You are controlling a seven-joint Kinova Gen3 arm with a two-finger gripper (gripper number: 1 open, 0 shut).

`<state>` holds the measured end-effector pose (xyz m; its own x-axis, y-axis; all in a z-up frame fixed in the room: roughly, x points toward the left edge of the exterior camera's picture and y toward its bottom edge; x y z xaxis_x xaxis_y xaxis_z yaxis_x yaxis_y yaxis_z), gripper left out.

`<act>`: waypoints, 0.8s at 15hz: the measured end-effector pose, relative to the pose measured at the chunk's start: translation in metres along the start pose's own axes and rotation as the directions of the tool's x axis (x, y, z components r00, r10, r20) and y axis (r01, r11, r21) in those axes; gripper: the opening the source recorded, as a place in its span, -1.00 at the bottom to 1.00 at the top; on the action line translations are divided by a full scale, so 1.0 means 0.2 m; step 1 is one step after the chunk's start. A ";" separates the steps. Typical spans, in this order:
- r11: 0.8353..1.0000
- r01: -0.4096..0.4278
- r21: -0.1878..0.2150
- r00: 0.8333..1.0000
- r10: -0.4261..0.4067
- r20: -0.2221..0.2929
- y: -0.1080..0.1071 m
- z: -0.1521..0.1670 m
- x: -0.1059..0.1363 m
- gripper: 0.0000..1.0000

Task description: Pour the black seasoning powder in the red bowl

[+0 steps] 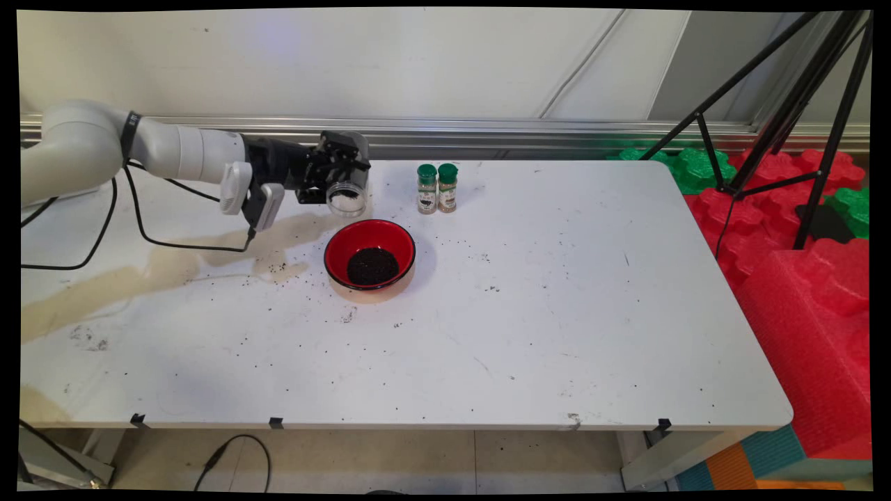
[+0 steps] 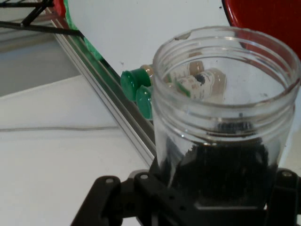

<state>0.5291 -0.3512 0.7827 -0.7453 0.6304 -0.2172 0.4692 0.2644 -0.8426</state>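
Above table's far left, pincer clenched on clear jar, tipped sideways, just behind red bowl.

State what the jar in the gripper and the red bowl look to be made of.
Jar: clear plastic, probably; see-through wall with moulded threads at the open mouth, the two green-capped bottles showing through it. Bowl: glossy, red inside with a black rim, likely lacquered plastic or melamine, though it might be ceramic.
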 end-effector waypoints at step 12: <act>0.989 -0.146 0.008 0.989 0.145 0.019 -0.02 0.07 0.05 -1.00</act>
<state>0.5132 -0.3550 0.7766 -0.6777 0.6486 -0.3465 0.5688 0.1637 -0.8060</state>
